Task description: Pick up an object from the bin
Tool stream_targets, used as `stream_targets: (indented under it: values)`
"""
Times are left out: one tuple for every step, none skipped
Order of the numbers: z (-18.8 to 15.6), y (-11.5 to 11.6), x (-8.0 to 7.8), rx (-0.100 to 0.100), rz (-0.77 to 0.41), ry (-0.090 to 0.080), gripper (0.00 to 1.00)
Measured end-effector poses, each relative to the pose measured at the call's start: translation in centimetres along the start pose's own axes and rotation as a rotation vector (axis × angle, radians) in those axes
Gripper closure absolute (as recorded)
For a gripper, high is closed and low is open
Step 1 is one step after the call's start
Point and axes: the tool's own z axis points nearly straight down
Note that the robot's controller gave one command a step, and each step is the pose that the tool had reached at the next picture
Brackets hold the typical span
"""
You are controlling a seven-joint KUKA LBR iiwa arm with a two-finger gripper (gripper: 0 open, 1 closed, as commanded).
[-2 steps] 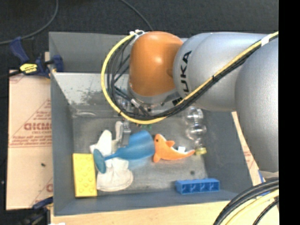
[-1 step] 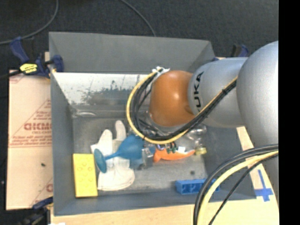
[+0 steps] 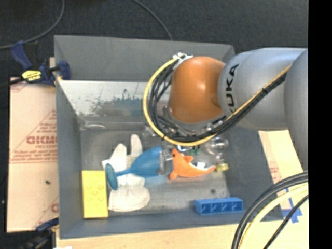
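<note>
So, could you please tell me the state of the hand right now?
Hand: cannot be told; it is down beside the blue goblet and the orange toy.

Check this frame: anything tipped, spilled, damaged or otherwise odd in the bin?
Only the blue goblet: it lies on its side across the white glove, left of centre, foot toward the yellow block. The blue brick and orange piece lie loose; nothing looks spilled or broken.
</note>
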Motion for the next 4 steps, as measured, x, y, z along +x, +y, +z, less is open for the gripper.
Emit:
stream_targets:
  values:
    - [4.6, 0.3, 2.1, -0.001, 0.167, 0.012, 0.0]
    - [7.4, 0.1, 1.0, 0.0, 0.138, -0.001, 0.0]
    - [7.3, -0.6, 1.8, -0.002, 0.368, 0.011, 1.0]
    - [7.3, -0.6, 1.8, -0.002, 0.368, 0.011, 1.0]
